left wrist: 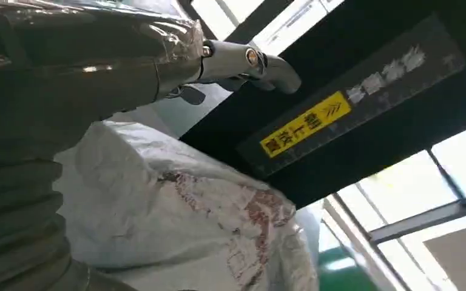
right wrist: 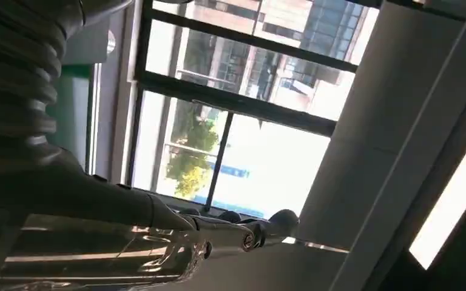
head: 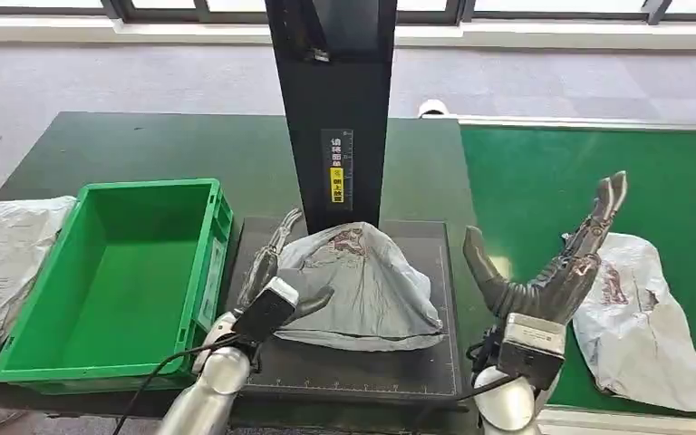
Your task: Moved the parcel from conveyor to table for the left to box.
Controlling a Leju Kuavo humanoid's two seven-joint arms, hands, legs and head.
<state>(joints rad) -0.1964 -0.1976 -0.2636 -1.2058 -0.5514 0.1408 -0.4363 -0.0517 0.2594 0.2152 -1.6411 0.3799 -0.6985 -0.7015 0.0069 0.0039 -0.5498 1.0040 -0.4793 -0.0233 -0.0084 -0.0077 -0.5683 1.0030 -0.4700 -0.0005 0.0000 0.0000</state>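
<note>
We judge the soft, light grey plastic mailer parcel [head: 362, 285] needs a bunched-edge grip; left hand [head: 276, 272] touches it ungrasped, right hand [head: 557, 263] spread empty.

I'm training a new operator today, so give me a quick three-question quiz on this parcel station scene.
1. True or false: the green crate already has a parcel inside it.
2. Multiple choice: the grey parcel by the left robot hand lies on
A. the green conveyor belt
B. the black platform under the black post
C. the floor
3. Fill in: the right robot hand is raised with its fingers spread and holds ____.

Key:
1. False. The crate's floor is bare.
2. B. A second parcel lies on the green conveyor, beside the right robot hand.
3. Nothing.
</note>
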